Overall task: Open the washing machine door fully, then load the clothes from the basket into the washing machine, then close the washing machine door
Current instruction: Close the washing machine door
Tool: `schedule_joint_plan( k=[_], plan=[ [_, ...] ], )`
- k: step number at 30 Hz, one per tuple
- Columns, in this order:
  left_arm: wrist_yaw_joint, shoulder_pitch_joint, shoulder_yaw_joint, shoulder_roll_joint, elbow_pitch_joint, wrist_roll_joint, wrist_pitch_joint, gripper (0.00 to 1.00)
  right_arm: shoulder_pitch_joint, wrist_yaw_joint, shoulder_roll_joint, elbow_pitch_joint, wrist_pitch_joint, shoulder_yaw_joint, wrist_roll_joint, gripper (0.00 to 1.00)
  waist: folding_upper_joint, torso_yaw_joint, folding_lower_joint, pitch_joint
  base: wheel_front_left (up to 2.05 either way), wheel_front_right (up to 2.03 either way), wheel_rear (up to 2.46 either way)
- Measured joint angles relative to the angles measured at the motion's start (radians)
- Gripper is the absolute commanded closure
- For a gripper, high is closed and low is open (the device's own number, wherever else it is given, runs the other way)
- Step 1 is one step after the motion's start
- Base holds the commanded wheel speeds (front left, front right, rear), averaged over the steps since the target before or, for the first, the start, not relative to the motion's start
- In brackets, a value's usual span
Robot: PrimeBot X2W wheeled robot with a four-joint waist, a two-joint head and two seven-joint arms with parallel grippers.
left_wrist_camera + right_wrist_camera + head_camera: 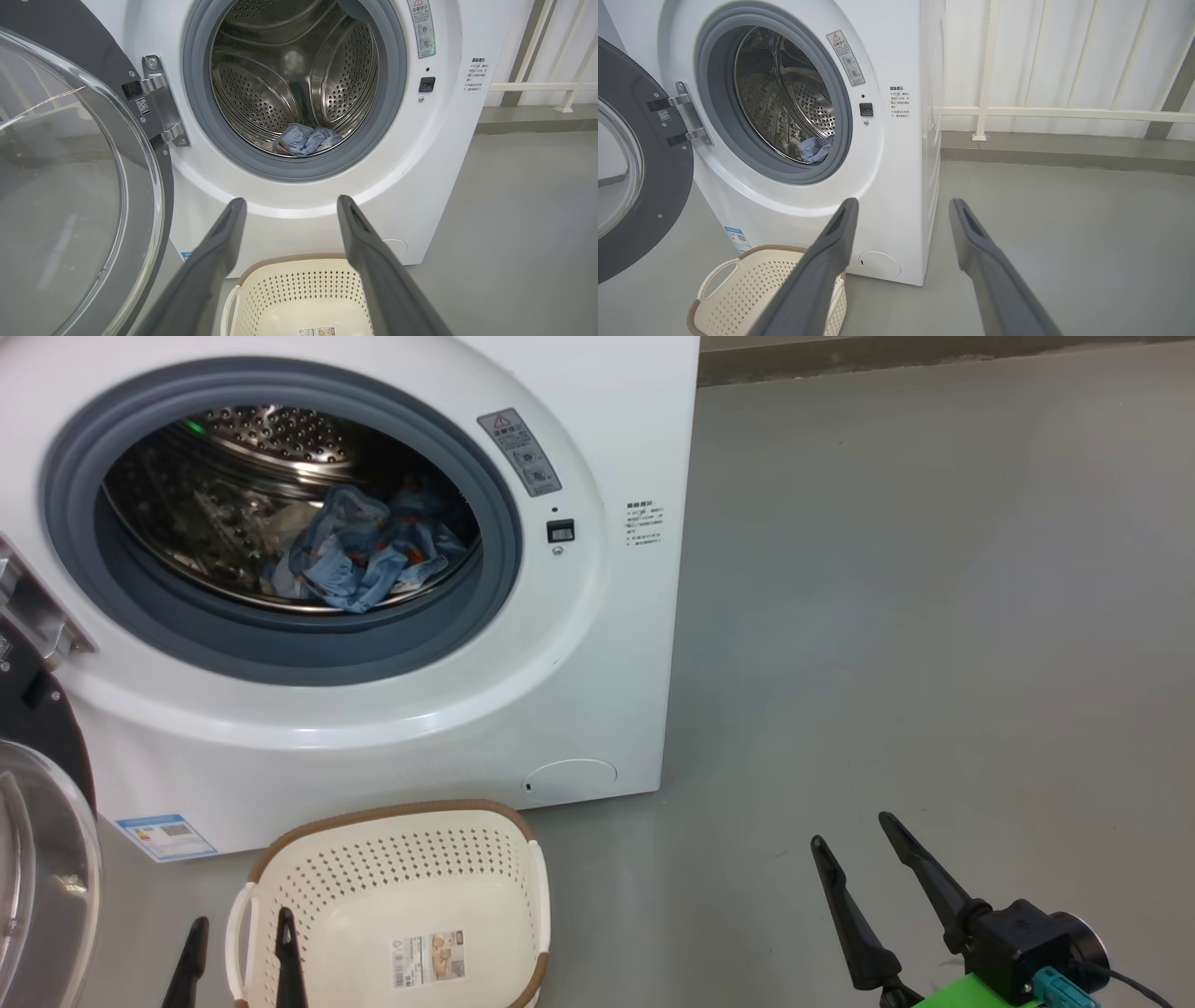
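**Door swung wide, clothes in the drum**

At the far left the washing machine door (37, 859) stands swung open on its hinge, its clear glass bowl bulging toward the camera. The left gripper (241, 917) is just beside it, fingers spread apart and holding nothing. In the head view one finger shows left of the basket and the other over its left side.

The basket (392, 810) sits on the grey floor (934, 616) close in front of the washing machine (597, 644), below the door opening. A paper label (429, 959) shows on its cream bottom.

Above it, the machine's round mouth is uncovered, ringed by the grey-blue gasket (280, 653). The clothes (364, 555) lie inside on the lower part of the steel drum (280, 434), a crumpled blue heap with orange-brown print, and a paler piece to its left. A small blue label (166, 835) and a round flap (569, 777) mark the lower front.

At the lower right, well apart from the machine, the right gripper (852, 831) hangs over bare floor. Its two dark fingers are parted and grasp nothing.
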Motion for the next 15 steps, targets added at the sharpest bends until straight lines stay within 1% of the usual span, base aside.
schedule_joint_plan(
  k=[3, 7, 11, 15],
  plan=[
    [0.0, 0.0, -0.002, 0.0, 0.0, 0.0, 0.0, 0.0, 0.0, 0.0, 0.001, 0.0, 0.0, -0.002, 0.0, 0.0, 0.0, 0.002, 0.0, -0.001, -0.02, 0.02, 0.0],
    [0.001, 0.0, -0.002, 0.0, 0.002, 0.0, 0.0, 0.0, 0.0, 0.0, 0.001, 0.0, 0.0, -0.002, 0.0, 0.0, 0.0, 0.005, 0.0, -0.003, -0.53, 0.53, 0.0],
    [0.003, -0.001, -0.003, 0.0, 0.001, 0.0, 0.0, 0.0, 0.0, 0.0, 0.001, 0.0, 0.0, -0.002, 0.0, 0.0, 0.0, 0.007, 0.0, -0.003, -1.08, 1.08, 0.0],
    [0.003, -0.003, -0.006, 0.001, 0.001, 0.0, 0.0, 0.0, 0.0, 0.0, 0.001, 0.0, 0.0, -0.002, 0.0, 0.0, 0.0001, 0.008, 0.0, -0.001, -1.62, 1.62, 0.0]
  ],
)
